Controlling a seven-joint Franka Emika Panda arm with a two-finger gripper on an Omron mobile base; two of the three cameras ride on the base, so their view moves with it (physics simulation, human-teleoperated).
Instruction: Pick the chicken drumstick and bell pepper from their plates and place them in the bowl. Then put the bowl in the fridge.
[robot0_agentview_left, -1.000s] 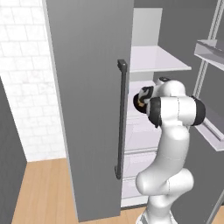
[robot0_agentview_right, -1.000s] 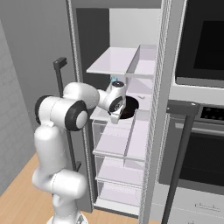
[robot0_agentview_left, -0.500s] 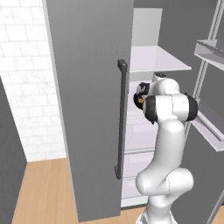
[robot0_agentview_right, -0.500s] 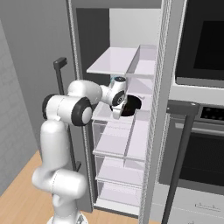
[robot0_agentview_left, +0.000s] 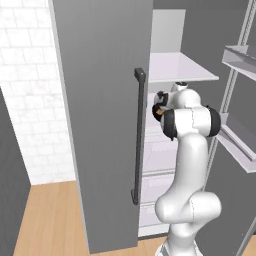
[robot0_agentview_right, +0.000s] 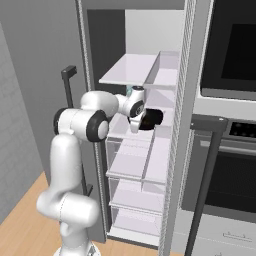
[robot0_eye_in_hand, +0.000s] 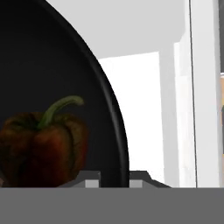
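Bowl set on a middle fridge shelf, centre of the right base view, rim level. Bell pepper inside, lower left of the hand view, upright, green stem curving up and to the right. No writing legible anywhere. Pincer at the rim, tips close together, straddling the rim; arm stretched further into the fridge than a second ago.

The arm reaches deeper into the fridge than a second ago, its elbow swung in toward the shelves. The gripper sits closer to the middle shelf, carrying the black bowl farther in over it. The jaws, tight before, begin to part at the bowl's rim.
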